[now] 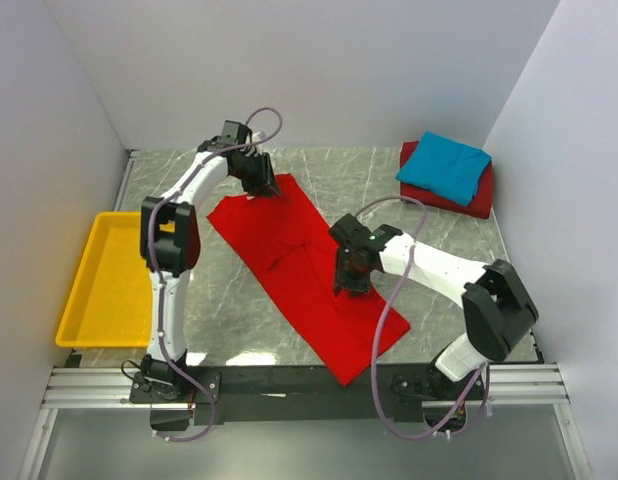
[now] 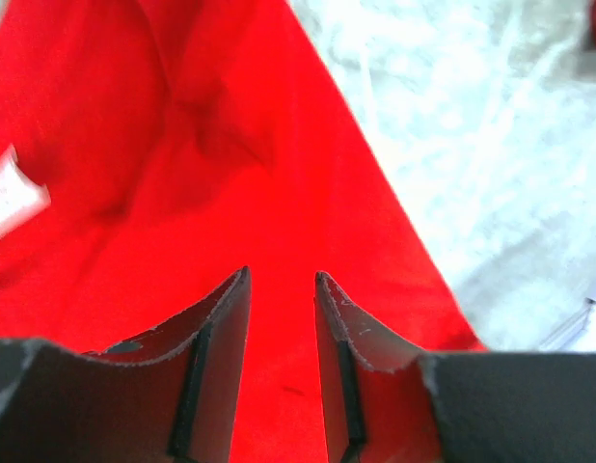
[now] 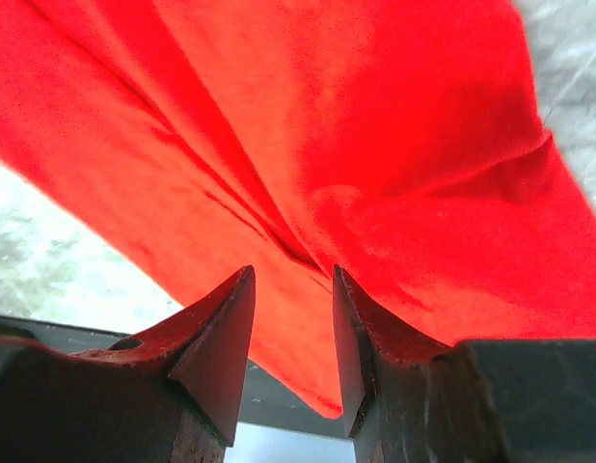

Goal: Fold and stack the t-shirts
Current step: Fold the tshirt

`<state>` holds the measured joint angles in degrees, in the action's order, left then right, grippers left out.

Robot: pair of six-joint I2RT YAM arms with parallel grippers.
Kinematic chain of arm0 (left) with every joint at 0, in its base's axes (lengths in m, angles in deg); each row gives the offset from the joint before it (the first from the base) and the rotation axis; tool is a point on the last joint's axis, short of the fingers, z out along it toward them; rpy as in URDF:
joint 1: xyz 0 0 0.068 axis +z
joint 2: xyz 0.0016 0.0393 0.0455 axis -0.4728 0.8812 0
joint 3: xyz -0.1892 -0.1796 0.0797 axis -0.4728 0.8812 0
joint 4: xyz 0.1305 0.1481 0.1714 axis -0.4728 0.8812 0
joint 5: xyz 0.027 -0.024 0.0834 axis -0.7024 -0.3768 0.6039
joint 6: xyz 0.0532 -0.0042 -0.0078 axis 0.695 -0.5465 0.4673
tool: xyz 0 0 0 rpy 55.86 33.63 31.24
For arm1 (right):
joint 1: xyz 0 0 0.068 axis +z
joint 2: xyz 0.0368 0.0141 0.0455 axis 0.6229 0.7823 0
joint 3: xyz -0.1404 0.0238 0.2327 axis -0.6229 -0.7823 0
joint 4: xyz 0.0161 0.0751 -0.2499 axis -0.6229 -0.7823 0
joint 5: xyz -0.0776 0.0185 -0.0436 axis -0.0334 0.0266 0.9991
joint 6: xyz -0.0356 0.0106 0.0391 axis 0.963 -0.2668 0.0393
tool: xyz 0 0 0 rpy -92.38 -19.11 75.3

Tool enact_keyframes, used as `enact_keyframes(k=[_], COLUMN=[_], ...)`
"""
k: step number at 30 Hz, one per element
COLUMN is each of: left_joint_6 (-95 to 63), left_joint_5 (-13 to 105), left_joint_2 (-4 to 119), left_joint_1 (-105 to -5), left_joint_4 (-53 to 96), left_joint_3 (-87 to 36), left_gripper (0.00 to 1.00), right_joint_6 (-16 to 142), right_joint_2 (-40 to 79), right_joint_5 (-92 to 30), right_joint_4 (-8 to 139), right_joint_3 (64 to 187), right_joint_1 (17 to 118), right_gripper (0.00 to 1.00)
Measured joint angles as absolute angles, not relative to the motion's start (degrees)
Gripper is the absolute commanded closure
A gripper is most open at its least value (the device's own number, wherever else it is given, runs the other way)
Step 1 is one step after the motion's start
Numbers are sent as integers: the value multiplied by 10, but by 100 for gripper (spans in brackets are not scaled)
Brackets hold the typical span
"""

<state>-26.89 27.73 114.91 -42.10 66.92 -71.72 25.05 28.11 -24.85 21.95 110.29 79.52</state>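
A bright red t-shirt (image 1: 299,265) lies spread in a long diagonal band across the marble table, with a few creases along its middle. My left gripper (image 1: 261,187) hovers low over its far corner, jaws parted, with only flat red cloth (image 2: 230,174) showing between the fingers. The shirt's white neck label (image 2: 13,193) shows at the left. My right gripper (image 1: 351,284) is over the middle of the shirt, open, with a raised fold (image 3: 279,227) just ahead of its tips (image 3: 293,272). A folded turquoise t-shirt (image 1: 445,167) rests on a folded darker red one (image 1: 479,203) at the far right.
A yellow plastic tray (image 1: 101,280) sits at the table's left edge. White walls close in the left, back and right. The shirt's near corner (image 1: 354,372) reaches the black front rail (image 1: 289,378).
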Motion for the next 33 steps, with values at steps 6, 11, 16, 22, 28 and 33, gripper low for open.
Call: enact_keyframes(k=[6,11,16,22,28,33], left_joint_6=[-304,-327,-338,-339,-334,-321], left_joint_5=[259,252,254,256,246,244], left_joint_2=[1011,945,948,977,1033,1081], left_joint_1=[-421,-421,-420,-419,-417,-417], left_joint_4=[624,592,577,558,562,565], left_joint_3=[-542,-399,-334,-332,-376,-453], left_gripper=[62,63,64,65,66,66], right_joint_6=[274,276,276,274,258,248], right_joint_2=[220,203,199,203,233,290], right_joint_5=[-250,-267,-275,-283,-310,-335], right_joint_4=[275,317,338,365,388,393], right_joint_3=[1033,942,913,913,928,978], right_joint_1=[795,798,807,820,841,867], right_gripper=[55,55,55,55,55,55])
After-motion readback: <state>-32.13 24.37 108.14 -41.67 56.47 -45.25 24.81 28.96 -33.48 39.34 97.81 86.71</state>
